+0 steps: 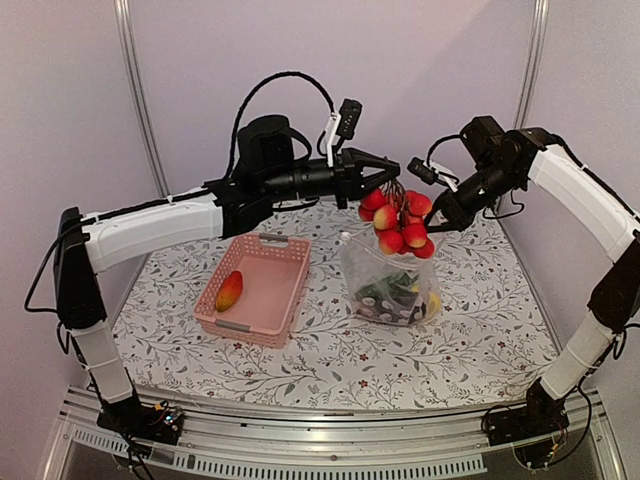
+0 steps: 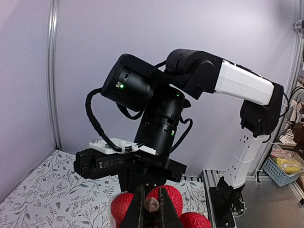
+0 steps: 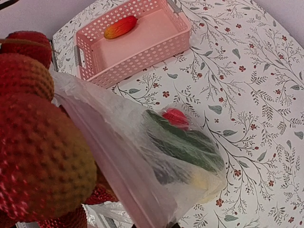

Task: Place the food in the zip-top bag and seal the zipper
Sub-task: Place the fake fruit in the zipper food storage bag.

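The left end effector (image 1: 390, 180) is clenching the stem of a bunch of red, bumpy toy berries (image 1: 400, 222) and hanging it over the open mouth of the clear, crinkly plastic zip-top bag (image 1: 372, 262). The bunch is sitting at 12 o'clock of the bag in the top view, its lowest berries just reaching the rim. The right end effector (image 1: 441, 214) is pinching the bag's rim at 1 o'clock. The bag is standing on the floral-patterned desk (image 1: 480, 330), already holding green, dark and yellow toy pieces (image 1: 395, 295). Its pale zipper strip (image 3: 110, 154) is lying unsealed.

At the bag's 9 o'clock, the pink plastic lattice basket (image 1: 285, 241) is holding one red-and-yellow toy fruit (image 1: 229, 291).

Judging from this, the filling step is under way. The next move is calling for lowering the bunch straight down through the mouth before letting go, since the wide cluster could be catching on the rim.
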Tool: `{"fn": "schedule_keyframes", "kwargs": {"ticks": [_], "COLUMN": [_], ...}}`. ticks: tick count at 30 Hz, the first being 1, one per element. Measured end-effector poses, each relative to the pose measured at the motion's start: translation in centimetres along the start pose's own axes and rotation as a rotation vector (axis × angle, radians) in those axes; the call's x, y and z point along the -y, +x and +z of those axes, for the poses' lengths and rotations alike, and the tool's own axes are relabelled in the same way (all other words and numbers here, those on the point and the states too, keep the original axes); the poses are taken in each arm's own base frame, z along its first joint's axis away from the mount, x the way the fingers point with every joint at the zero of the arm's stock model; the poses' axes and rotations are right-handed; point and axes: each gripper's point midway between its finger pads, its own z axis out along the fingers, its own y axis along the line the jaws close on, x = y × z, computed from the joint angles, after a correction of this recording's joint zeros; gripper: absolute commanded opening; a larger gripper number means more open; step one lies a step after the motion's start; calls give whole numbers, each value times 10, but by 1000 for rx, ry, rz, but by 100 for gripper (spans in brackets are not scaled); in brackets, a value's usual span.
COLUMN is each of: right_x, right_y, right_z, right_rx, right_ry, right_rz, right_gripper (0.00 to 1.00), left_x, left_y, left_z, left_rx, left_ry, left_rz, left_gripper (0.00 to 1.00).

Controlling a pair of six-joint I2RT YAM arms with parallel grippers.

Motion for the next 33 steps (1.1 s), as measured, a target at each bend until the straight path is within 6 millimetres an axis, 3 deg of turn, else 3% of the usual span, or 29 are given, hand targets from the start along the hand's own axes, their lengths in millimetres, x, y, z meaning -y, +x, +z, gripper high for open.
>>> {"fn": "schedule_keyframes", "kwargs": {"ticks": [9, 17, 21, 29, 33], "right_x": [-1, -1, 3, 7, 8], "right_y": [4, 6, 7, 7, 8], "right_z": [-1, -5, -4, -4, -4], "right_rx": [-3, -1, -6, -8, -10], "right_ry": [10, 31, 51, 70, 75], "right_rz": [-1, 4, 18, 34, 37], "right_gripper": [3, 3, 3, 3, 3], "left_x": [-34, -45, -32, 24, 36], "left_y": [9, 22, 30, 47, 53], "left_z": [2, 5, 12, 36, 39], "left_rx": [-34, -76, -106, -155, -172], "left_ry": [-181, -261, -264, -212, -184], "left_rz": [-1, 38, 111, 382, 456], "left_gripper": [0, 0, 0, 0, 0]}}
